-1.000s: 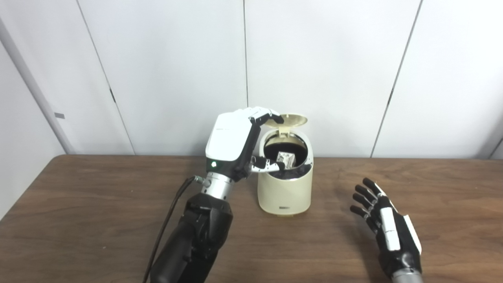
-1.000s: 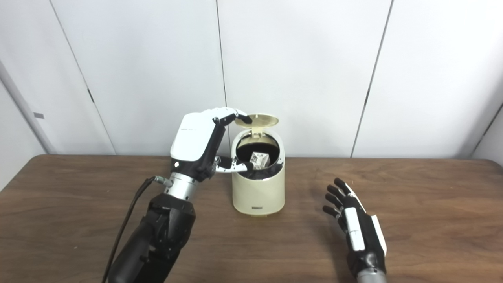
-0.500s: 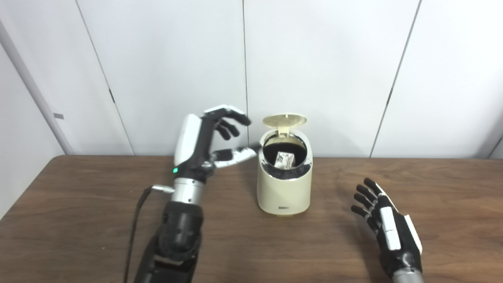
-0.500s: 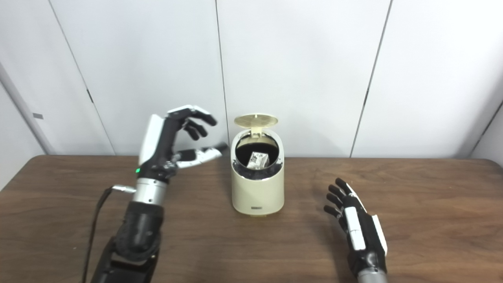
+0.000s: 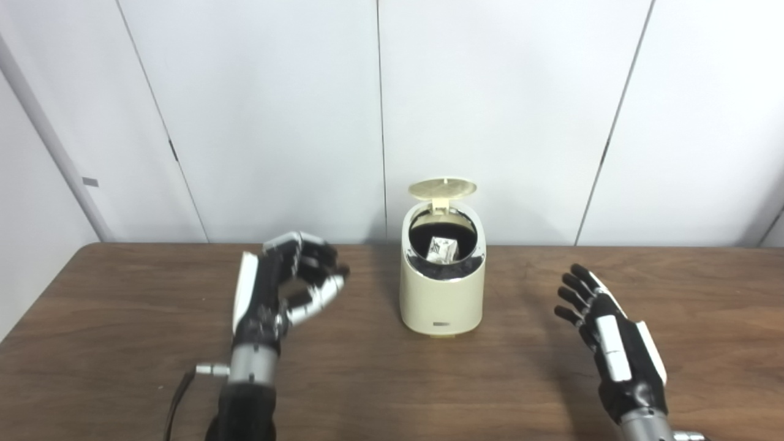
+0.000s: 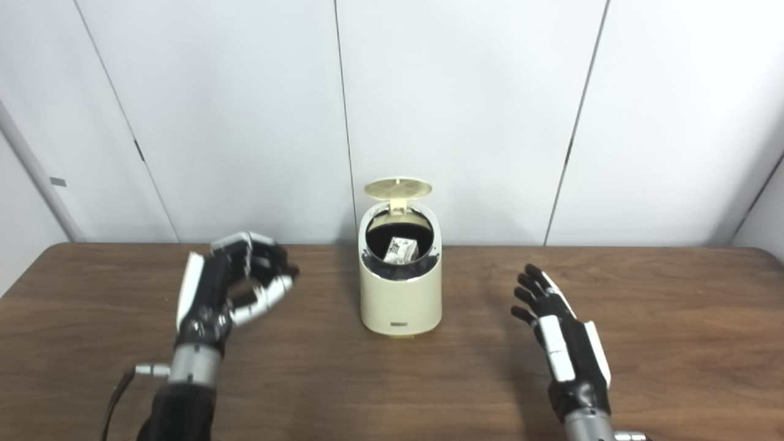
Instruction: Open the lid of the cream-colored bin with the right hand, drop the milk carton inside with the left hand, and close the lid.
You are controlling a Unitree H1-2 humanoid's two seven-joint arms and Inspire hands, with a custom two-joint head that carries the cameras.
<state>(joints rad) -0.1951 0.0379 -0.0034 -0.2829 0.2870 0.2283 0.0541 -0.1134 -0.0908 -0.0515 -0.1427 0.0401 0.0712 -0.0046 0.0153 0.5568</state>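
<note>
Bench: dark brown wood grain, rounded far corners, back edge close to the wall; it fills the lower half of both head views
Wall: flat white panels split by thin dark vertical seams; a pale slanted post runs down the far left with a small grey tag on it
Bin: cream-coloured, rounded, upright near the bench's middle, a small label low on its front, dark inside
Lid: hinged at the back, standing open above the mouth, underside facing forward
Milk carton: inside the bin, tilted, white with dark print, only its upper part visible over the rim
Left robot hand: left of the bin and apart from it, raised over the bench, white back plate turned outward; fingers curled loosely toward the thumb with a gap between, holding nothing
Right robot hand: right of the bin, well apart, low over the bench, back turned outward; black fingers spread and pointing away from the robot, holding nothing
Cable: dark lead hanging from the left wrist to the bottom edge
Shadows: soft and faint beside the bin and under both hands
</note>
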